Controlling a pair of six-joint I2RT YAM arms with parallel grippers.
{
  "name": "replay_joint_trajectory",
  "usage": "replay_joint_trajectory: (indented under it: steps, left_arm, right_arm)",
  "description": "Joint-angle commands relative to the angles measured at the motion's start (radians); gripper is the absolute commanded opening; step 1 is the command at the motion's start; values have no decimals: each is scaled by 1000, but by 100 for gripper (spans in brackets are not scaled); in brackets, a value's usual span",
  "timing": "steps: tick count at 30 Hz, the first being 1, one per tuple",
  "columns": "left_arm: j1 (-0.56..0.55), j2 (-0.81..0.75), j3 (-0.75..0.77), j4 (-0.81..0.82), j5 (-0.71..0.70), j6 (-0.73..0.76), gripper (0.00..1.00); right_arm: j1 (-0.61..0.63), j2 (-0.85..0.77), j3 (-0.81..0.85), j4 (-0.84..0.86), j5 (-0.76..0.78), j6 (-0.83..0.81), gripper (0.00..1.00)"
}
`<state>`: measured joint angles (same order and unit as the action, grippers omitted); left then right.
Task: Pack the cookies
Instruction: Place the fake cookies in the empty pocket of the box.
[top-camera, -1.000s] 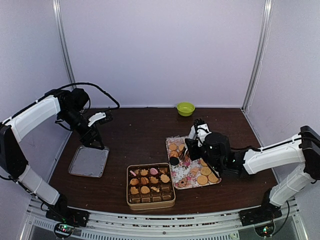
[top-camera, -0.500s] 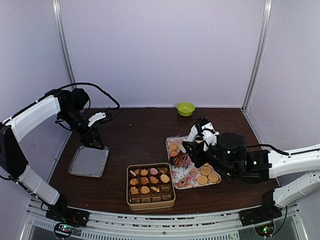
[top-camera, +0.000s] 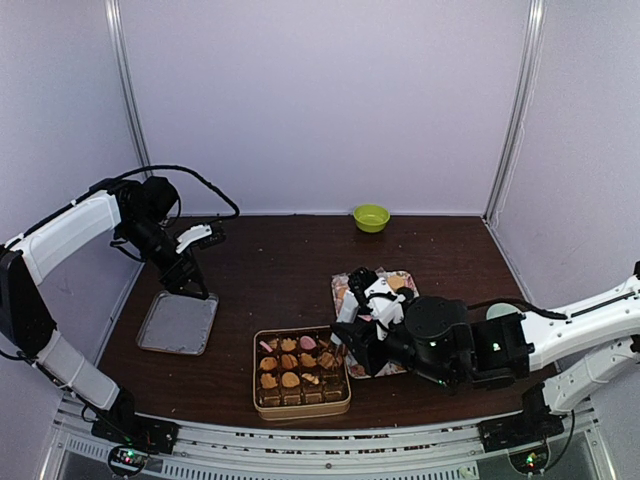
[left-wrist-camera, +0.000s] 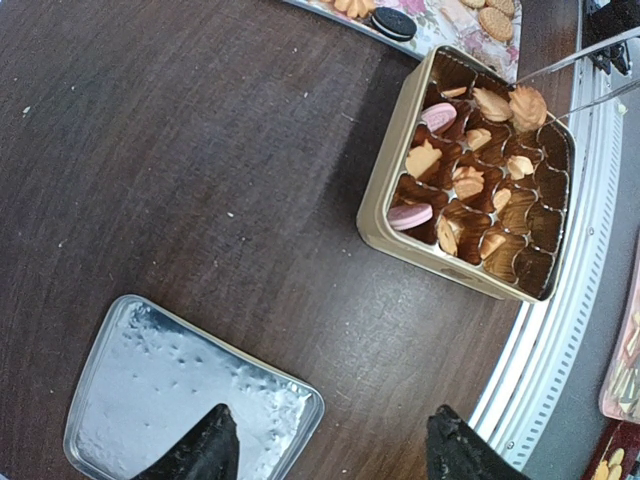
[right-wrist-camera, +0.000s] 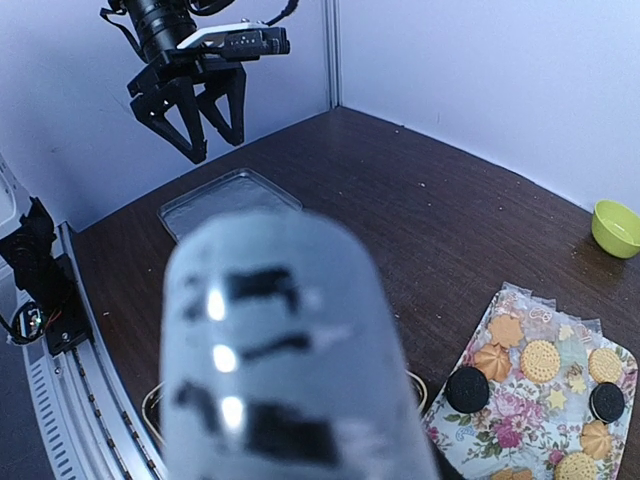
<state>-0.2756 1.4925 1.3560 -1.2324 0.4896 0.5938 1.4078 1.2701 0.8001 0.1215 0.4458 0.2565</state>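
- Near the front edge of the table (top-camera: 280, 265) sits a square gold tin (left-wrist-camera: 383, 205) lined with brown paper cups.
- Many of those cups hold cookies (left-wrist-camera: 424, 160), mostly tan leaf-shaped ones plus two pink ones. The row nearest the arms shows only paper.
- Just to the right of the tin lies a floral tray (right-wrist-camera: 515, 420) with more biscuits on it: round golden ones, flower-shaped ones and two black sandwich cookies (right-wrist-camera: 466, 388).
- The right gripper (top-camera: 350, 338) reaches in from the right. It is over the left part of the floral tray, just beside the tin's right edge.
- A blurred pale grey shape close to the lens blocks the lower middle of the right wrist view. That gripper's jaws stand partly open and most likely hold this grey object.
- The left gripper (left-wrist-camera: 325, 455) hangs above a shallow silver tray (left-wrist-camera: 170, 390) on the left side of the table, well apart from the tin. Its jaws are partly open with nothing between them.
- A small green bowl (top-camera: 371, 217) sits at the far edge of the table, near the back wall.
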Motion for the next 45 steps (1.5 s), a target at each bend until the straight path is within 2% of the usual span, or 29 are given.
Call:
replay_joint_trajectory:
  steps: [1,16,31,39,45]
  left_arm:
    - [4,-6,10,-1,9,13,67]
    - [4,-11,10,-2,17,15,66]
    - [4,-14,15,-8,24,15,66]
    - [5,-11,21,-11,24,15,66]
    - [5,-11,26,-15,22,17,66]
  right_arm:
    - [5,8,32,32,11,17,22]
    - [10,-7,13,17,-16,35,37]
    - [10,-19,36,-5,-5,15,42]
    - [5,-19,39,13,6,18,36]
    - [-5,-17,42,12,-55,13,30]
